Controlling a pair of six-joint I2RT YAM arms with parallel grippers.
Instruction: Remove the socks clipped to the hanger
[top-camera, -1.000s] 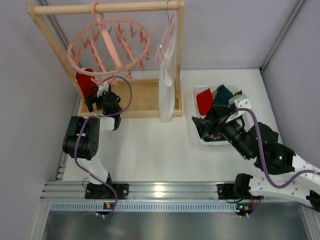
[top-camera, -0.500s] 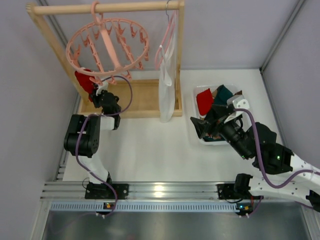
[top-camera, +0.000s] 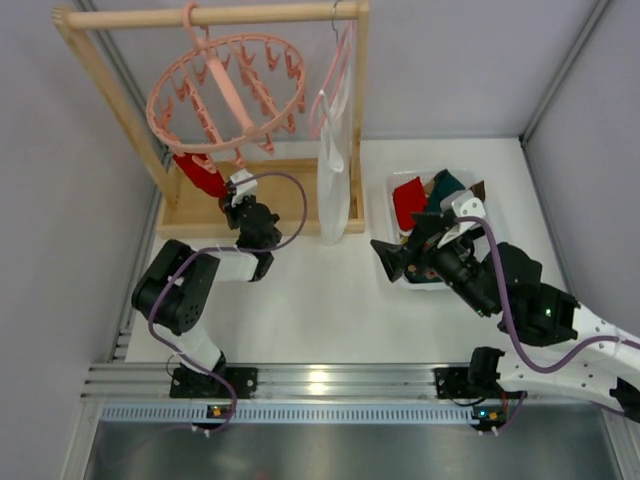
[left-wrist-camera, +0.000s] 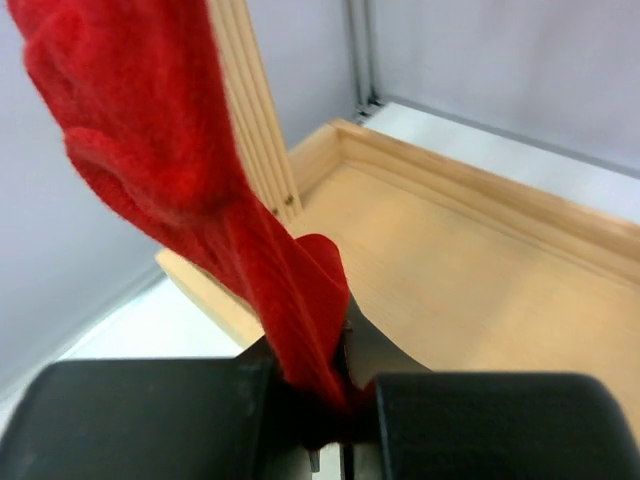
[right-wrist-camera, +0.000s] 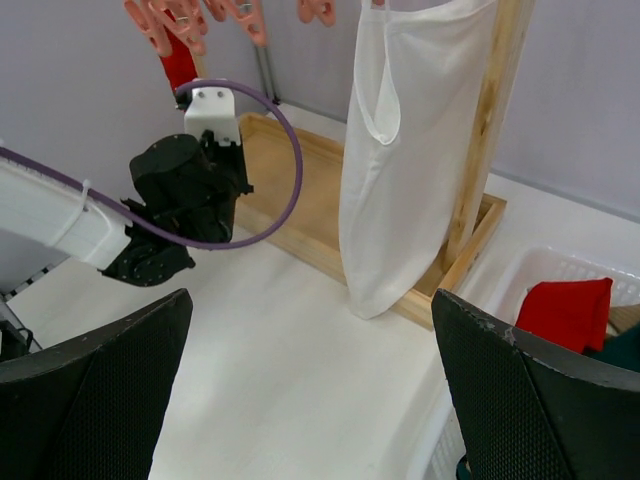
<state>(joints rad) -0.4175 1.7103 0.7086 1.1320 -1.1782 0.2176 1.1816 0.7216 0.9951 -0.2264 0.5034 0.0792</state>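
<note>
Swinging right and back toward the arms, the left end effector (left-wrist-camera: 338, 405) is clamped on a red sock (top-camera: 198, 172), and the hanger (top-camera: 225, 92) has tipped and drifted along with the pull. The sock's top end looks caught at the ring's near-left edge, so it's not free yet. The right end effector (right-wrist-camera: 312, 400) hovers wide open by the white bin (right-wrist-camera: 565, 262), where other socks (top-camera: 408, 202) lie. One left, I'd judge.

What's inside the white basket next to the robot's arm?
A red sock and a dark teal sock show inside the white basket. The right arm covers its near half, so whatever lies there is hidden.
</note>
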